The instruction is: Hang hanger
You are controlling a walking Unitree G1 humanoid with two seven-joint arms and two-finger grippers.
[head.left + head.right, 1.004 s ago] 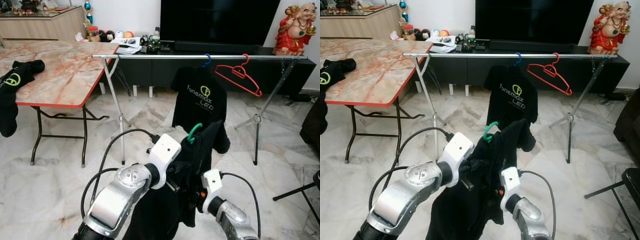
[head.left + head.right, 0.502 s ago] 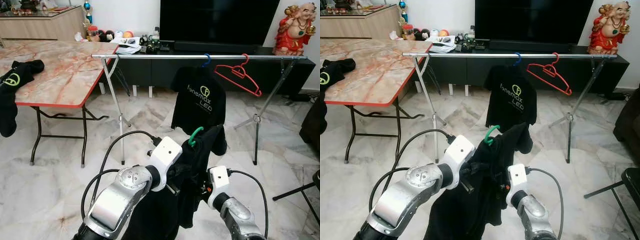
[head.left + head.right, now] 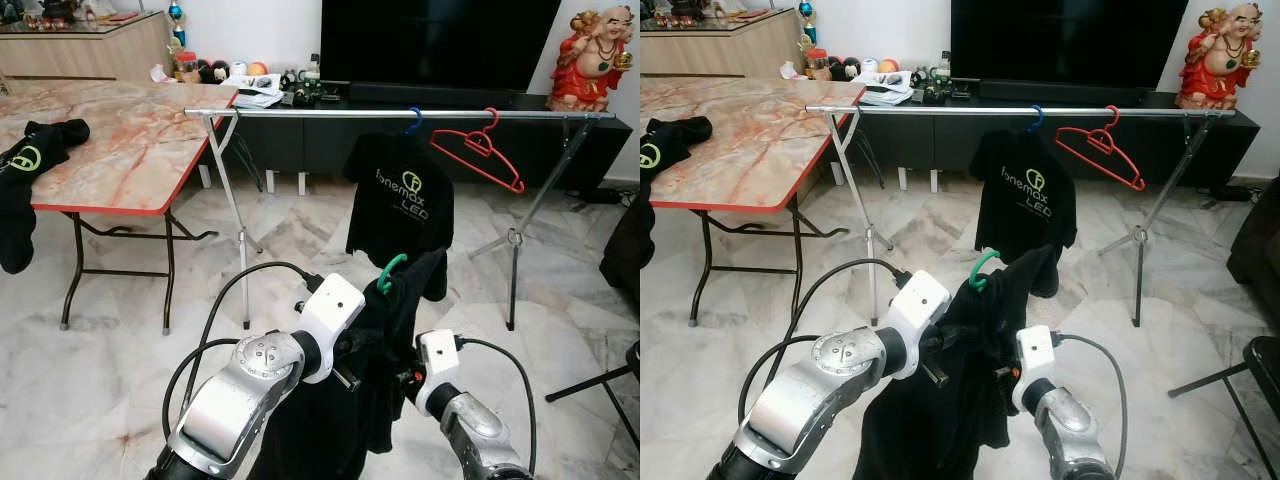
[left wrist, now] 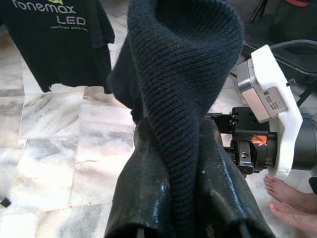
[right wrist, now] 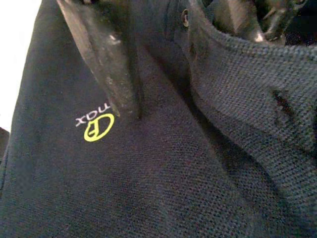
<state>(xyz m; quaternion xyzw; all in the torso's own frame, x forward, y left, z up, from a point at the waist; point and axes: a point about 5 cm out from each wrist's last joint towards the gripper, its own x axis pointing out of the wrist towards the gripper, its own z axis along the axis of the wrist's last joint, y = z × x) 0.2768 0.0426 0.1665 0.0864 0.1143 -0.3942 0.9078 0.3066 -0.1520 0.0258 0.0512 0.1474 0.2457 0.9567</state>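
Grippers are meeting low in the frame's centre: left gripper point(image 4: 173, 198) is pinching the black shirt point(image 3: 350, 400) on its green hanger point(image 3: 389, 271); right gripper point(image 5: 163, 59), fingers closed, is gripping the fabric, below the rail point(image 3: 400, 114).

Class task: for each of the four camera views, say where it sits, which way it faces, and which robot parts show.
Left eye: on the head, facing forward and down at the clothes rail; both silver arms.
Right eye: beside it, same scene.
Left wrist: along the left gripper, clamped on the black shirt.
Right wrist: one black finger against that shirt.
Shared: the held shirt on its green hanger.
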